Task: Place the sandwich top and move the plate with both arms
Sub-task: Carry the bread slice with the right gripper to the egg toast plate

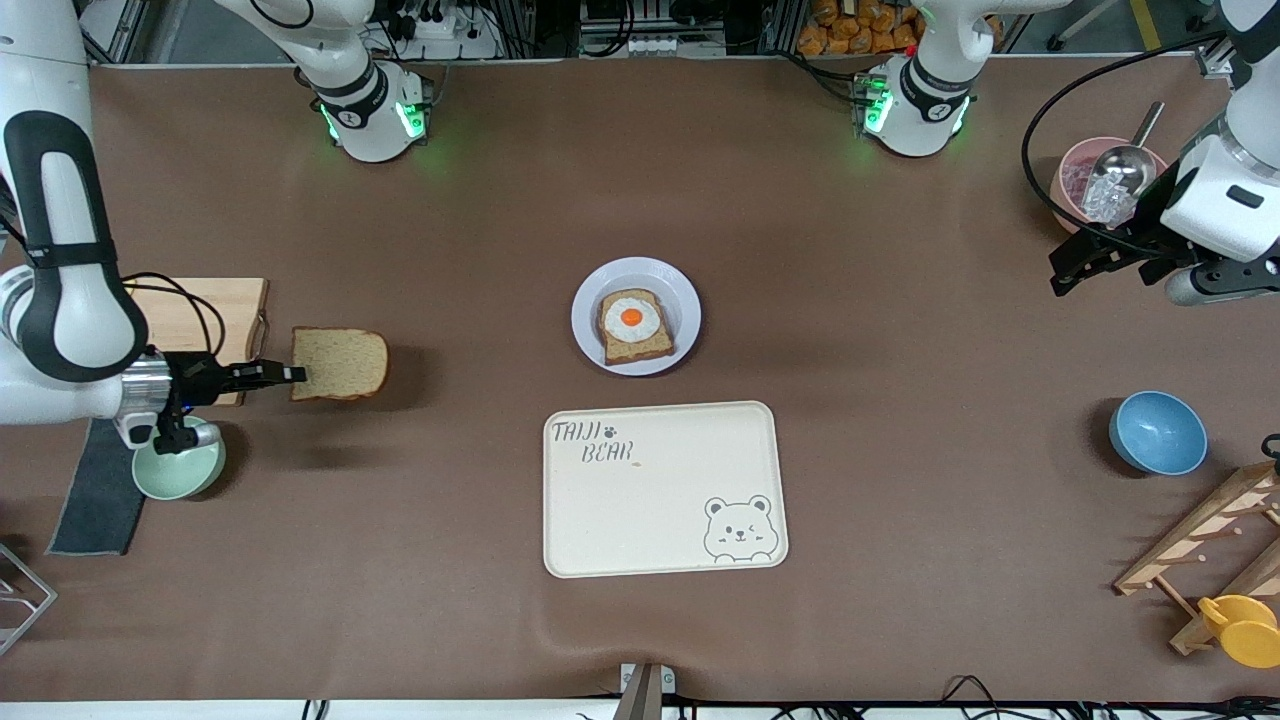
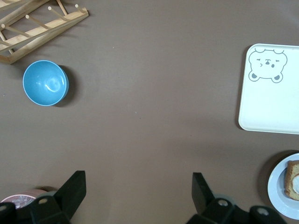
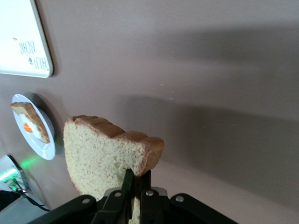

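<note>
Right end effector grips the bread slice aloft near the cutting board, not yet on the egg toast; plate unmoved at desk centre; left end effector waits, spread wide.

From where I sit, my right gripper is up in the air with the sandwich top pinched in it, beside the wooden board and above the green bowl. Between the bread and the plate I see only bare brown table, so that way is open. The egg slice already lies on the plate. The bear tray sits just beside the plate, nearer the front camera. My left gripper waits with fingers apart over bare table beside the pink bowl and its scoop. The blue bowl and wooden rack crowd that end.
</note>
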Robot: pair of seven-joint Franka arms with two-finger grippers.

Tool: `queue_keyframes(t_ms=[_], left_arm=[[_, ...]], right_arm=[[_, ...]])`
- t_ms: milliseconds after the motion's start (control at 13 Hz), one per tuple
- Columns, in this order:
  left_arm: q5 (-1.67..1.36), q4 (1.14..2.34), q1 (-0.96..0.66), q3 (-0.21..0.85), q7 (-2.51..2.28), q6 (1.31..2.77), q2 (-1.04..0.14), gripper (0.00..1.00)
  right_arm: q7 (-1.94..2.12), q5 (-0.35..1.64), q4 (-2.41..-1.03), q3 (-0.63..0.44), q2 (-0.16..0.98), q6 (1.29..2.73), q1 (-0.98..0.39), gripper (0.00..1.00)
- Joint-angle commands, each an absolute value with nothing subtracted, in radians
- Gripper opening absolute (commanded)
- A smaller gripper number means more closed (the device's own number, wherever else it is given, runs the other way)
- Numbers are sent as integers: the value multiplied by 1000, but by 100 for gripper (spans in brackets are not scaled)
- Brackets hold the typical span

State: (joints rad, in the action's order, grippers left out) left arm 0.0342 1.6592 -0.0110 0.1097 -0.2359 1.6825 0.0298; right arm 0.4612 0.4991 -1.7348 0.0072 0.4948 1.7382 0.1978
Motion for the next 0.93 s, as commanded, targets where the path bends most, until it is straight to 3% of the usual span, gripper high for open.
queue_keyframes(t_ms=[0, 309, 849], left_arm=[[45, 1666, -12, 123, -224, 1677, 37, 100], [46, 1664, -12, 124, -224, 1678, 31, 100], [46, 1663, -12, 124, -224, 1684, 12, 100]], right_arm=[[381, 560, -1805, -3, 447, 1779, 138, 0], [307, 606, -1968, -2, 358, 1954, 26, 0], [304, 886, -2103, -2, 308, 2008, -106, 0]])
